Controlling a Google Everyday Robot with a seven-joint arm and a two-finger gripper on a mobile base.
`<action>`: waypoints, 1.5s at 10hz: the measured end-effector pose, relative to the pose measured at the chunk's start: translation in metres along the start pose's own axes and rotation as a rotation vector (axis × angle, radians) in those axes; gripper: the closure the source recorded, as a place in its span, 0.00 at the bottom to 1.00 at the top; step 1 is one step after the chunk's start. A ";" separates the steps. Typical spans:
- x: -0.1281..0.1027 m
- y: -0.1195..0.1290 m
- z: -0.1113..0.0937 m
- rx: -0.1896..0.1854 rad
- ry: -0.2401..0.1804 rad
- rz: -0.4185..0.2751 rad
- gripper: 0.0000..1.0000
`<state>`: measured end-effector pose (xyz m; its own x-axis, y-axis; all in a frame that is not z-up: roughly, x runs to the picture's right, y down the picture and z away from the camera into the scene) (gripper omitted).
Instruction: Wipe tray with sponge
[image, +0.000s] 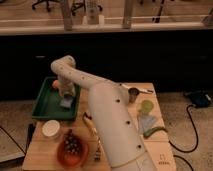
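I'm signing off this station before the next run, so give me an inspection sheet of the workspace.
Surface: wooden table, things spread across it.
Job's things: green tray at the table's left end; sponge inside it.
Clutter: white cup, brown bowl, metal cup, green cup, blue cloth.
Grippers: hand down in the tray, at the sponge.
Cables: black cable on the floor, right side.
Surroundings: dark wall behind the table.
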<state>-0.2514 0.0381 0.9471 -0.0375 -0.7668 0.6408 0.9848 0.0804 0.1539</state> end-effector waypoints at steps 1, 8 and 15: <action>0.007 -0.009 0.004 0.010 0.004 -0.009 0.97; -0.015 -0.076 0.010 0.061 -0.075 -0.190 0.97; -0.052 -0.024 -0.014 -0.004 -0.136 -0.223 0.97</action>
<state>-0.2707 0.0672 0.8993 -0.2756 -0.6727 0.6866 0.9503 -0.0833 0.2999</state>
